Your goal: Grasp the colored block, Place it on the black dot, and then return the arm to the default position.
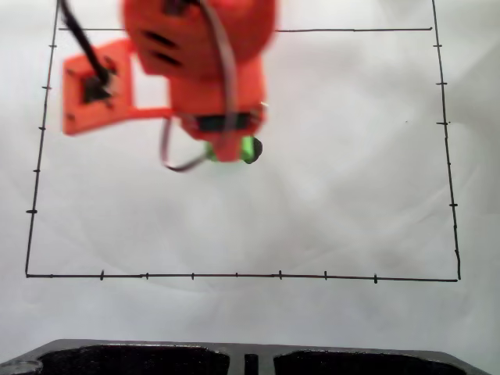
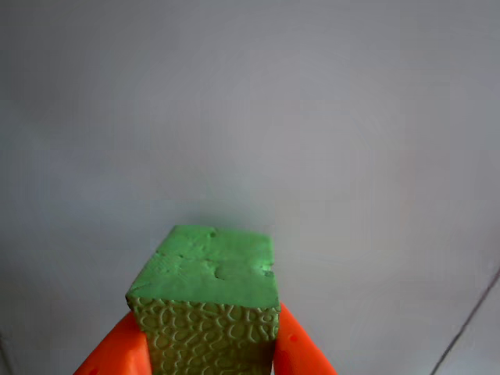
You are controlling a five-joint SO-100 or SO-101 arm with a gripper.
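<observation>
Arm (image 1: 199, 55) is over the upper middle of the white paper (image 1: 328, 195) on the bench, inside the black border lines (image 1: 234, 275). Fingers (image 2: 209, 355) are closed on the colored block (image 2: 209, 293); the wrist view shows an orange finger pressed against each side, with the textured face toward the camera.

In the fixed view a sliver of the green block (image 1: 248, 147) pokes out under the wrist, with a dark blob right against its right edge. I'd guess that is the black dot (image 1: 257, 148), mostly hidden by block and arm. I can't tell whether the block is touching the paper or hanging just above it.

Looks like the placing step, nearly at target. To do it well:
- nudge the block slightly toward the blob so it covers the blob centrally
- lower straight down until the base sits flat, no tilt
- open the fingers only enough to release
- lift vertically before swinging away, so the block isn't dragged off
- route the cable (image 1: 176, 160) clear on retreat
</observation>
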